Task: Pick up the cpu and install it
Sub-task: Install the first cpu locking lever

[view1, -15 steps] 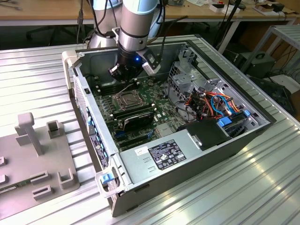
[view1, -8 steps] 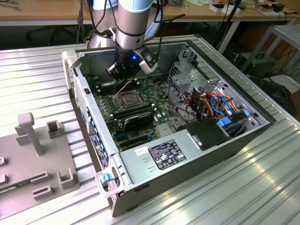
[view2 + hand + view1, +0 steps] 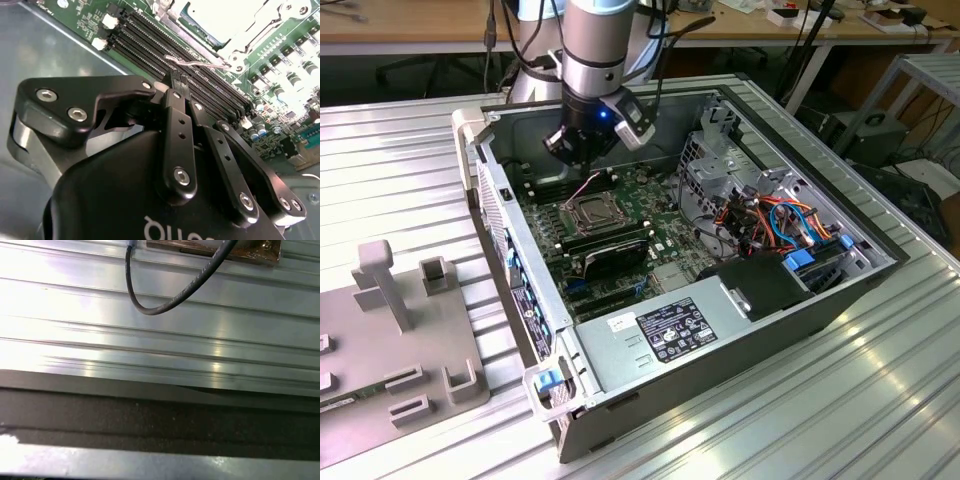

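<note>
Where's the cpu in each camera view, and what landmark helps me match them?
Exterior view: the cpu lies in the socket, mid-motherboard, near the claw.
Second wrist view: the cpu lies past the memory slots, beyond the claw.
First wrist view: ribbed metal and a black cable.
Shared landmark: the memory slots.

Arm [image 3: 592,40] descending near-vertically from the top of the exterior view, silver wrist section leading into a black gripper [image 3: 582,150] pointing downward, blue indicator light glowing on the gripper body; in the second wrist view, gripper [image 3: 176,82] showing black linkage bars converging, fingers [image 3: 177,97] pressing together at the tips, nothing sitting between them
</note>
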Action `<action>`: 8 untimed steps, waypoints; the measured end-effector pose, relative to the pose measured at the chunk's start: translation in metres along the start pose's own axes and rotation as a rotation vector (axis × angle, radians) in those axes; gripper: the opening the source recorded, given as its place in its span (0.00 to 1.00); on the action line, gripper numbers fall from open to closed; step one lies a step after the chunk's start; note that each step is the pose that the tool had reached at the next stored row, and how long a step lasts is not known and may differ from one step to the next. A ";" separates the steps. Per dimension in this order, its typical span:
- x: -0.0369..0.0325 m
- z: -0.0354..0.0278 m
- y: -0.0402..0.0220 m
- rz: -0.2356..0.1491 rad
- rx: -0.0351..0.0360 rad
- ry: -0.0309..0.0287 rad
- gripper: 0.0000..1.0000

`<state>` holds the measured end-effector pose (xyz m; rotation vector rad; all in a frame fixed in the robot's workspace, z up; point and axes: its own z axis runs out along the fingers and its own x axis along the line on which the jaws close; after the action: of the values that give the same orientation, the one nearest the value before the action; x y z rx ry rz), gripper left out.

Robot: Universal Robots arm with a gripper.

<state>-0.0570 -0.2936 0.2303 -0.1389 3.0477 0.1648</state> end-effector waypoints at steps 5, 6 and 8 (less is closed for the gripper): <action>0.0053 -0.0029 0.0006 -0.001 0.0013 -0.0089 0.11; 0.0064 -0.0030 0.0004 -0.001 0.0013 -0.0091 0.11; 0.0088 -0.0034 -0.0014 -0.001 0.0024 -0.0088 0.11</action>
<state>-0.0659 -0.2961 0.2327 -0.1396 3.0388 0.1612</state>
